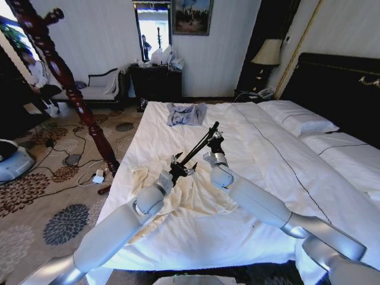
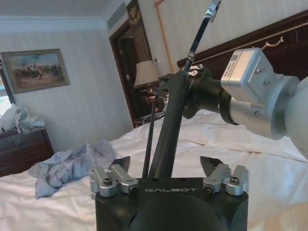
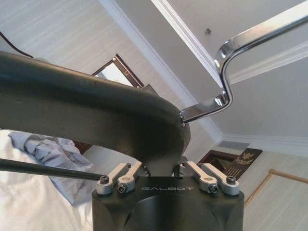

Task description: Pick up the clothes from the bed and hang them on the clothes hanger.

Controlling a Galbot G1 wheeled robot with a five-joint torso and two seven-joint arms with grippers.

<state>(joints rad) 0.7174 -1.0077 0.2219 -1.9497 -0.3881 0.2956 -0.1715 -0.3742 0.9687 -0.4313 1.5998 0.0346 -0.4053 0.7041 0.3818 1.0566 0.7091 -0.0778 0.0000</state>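
Shirt [image 1: 178, 199], cream and wrinkled, spread flat on bed [image 1: 267, 154] near its left edge, under both arms. Left hand [image 1: 178, 170] well above shirt, fingers [image 2: 118, 166] spread wide, hanger [image 1: 199, 147] bar passing up between them without touching either pad. Right hand [image 1: 212, 148] beyond and to the right, pressed together on hanger near its top curve, chrome hook [image 3: 226, 91] jutting past. Hanger held tilted, low end at left hand, high end at right, clear of shirt. Farther up bed, grey-blue garment [image 1: 186, 113] crumpled near far edge, well apart from both hands. Pillows [image 1: 300, 122] against dark headboard [image 1: 338, 89] at right.
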